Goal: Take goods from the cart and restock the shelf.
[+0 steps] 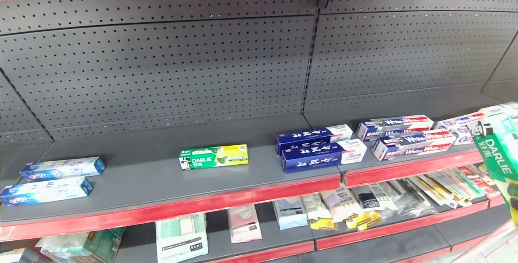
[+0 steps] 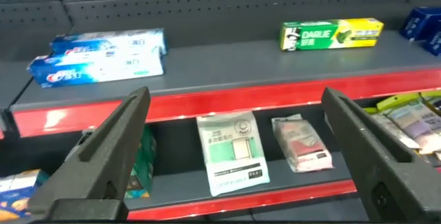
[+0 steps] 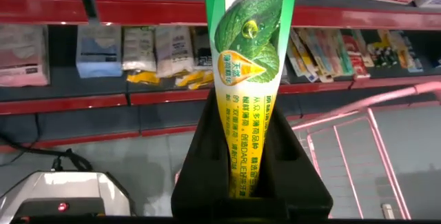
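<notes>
Right tool (image 3: 248, 182) is pinching a green-and-yellow toothpaste box (image 3: 247, 79) by its yellow end, and the box stands straight up out of the jaws. Seen from the head camera, that box hangs tilted at the far right, in front of the right end of the shelf (image 1: 170, 198) and not resting on it.

Left tool (image 2: 234, 96) is spread wide with nothing between its fingers (image 2: 103, 162). It sits low, on the near side of the shelf's red front lip, facing the left half.

On the grey shelf board, left to right:
- two light-blue boxes (image 1: 60, 168) side by side at the left end, long sides parallel to the lip
- a matching green-and-yellow box (image 1: 213, 156) lying flat alone mid-shelf, well apart from both neighbours
- two dark-blue boxes (image 1: 321, 158) touching, one behind the other
- two white-and-blue boxes with red ends (image 1: 412, 143), likewise paired, just right of the dark-blue ones
- more white boxes (image 1: 459, 124) farther right, partly hidden by the held box

The lower shelf (image 1: 259, 255) carries a white-and-green packet (image 1: 181, 236), a pink packet (image 1: 244, 223), pale pouches, and a row of toothbrush packs (image 1: 441, 184) toward the right.

Cart (image 3: 377, 136): pink tube frame, low on the right, below and beside the right tool. I can't tell what is inside it.
</notes>
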